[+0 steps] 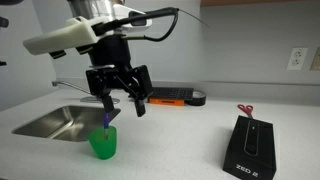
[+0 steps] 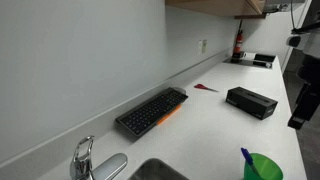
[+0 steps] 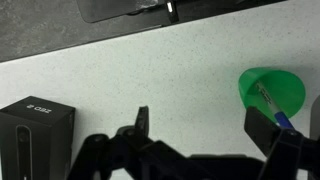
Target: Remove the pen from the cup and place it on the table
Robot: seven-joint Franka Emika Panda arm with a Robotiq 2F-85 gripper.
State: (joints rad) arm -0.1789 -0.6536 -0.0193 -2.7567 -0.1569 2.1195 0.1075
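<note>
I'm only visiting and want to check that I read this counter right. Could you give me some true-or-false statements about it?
1. The pen stands in the green cup. True.
2. The gripper is shut on the pen. False: it is open, above the cup.
3. The scissors lie in the sink. False: they lie on the table, near the black box.
4. A keyboard lies by the wall. True.
</note>
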